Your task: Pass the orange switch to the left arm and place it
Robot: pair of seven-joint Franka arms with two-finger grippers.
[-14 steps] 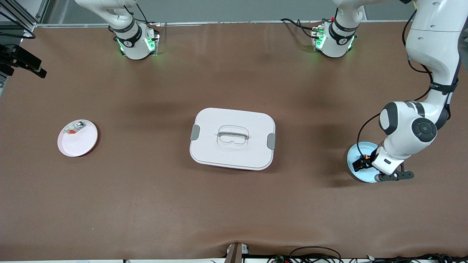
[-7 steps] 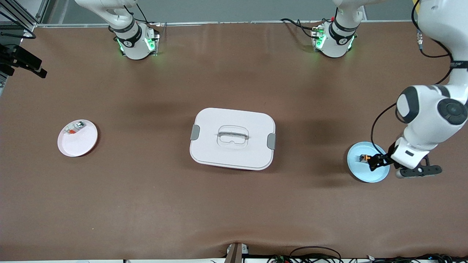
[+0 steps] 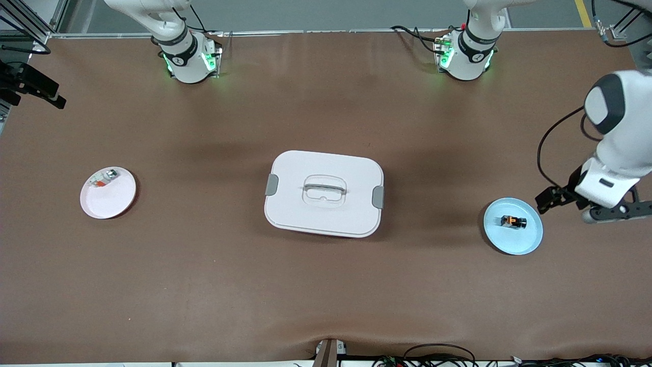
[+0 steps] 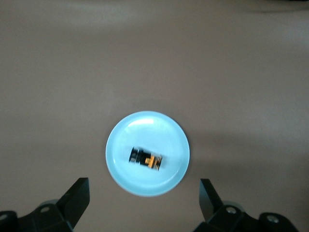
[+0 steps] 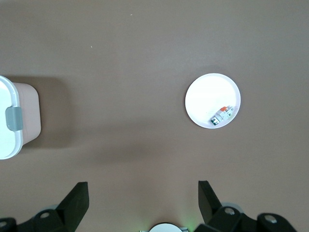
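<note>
The orange switch [image 3: 513, 221] lies on its side in the blue plate [image 3: 524, 243], below the left tool [image 3: 547, 199], whose fingers are spread and empty above the plate's edge. Toward mid-tabletop [image 3: 326, 285] sits the box [image 3: 324, 193], lid on. The right tool [image 5: 140, 203], spread, hangs high over bare tabletop between box and white plate [image 3: 108, 192].

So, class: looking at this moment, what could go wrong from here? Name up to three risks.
1. The orange switch lies on its side on the blue plate; it may roll when pinched.
2. The open left gripper is off the plate's edge, so a descent might hit the rim.
3. The box sits mid-table, so a low carry toward the right arm's end could hit it.
</note>
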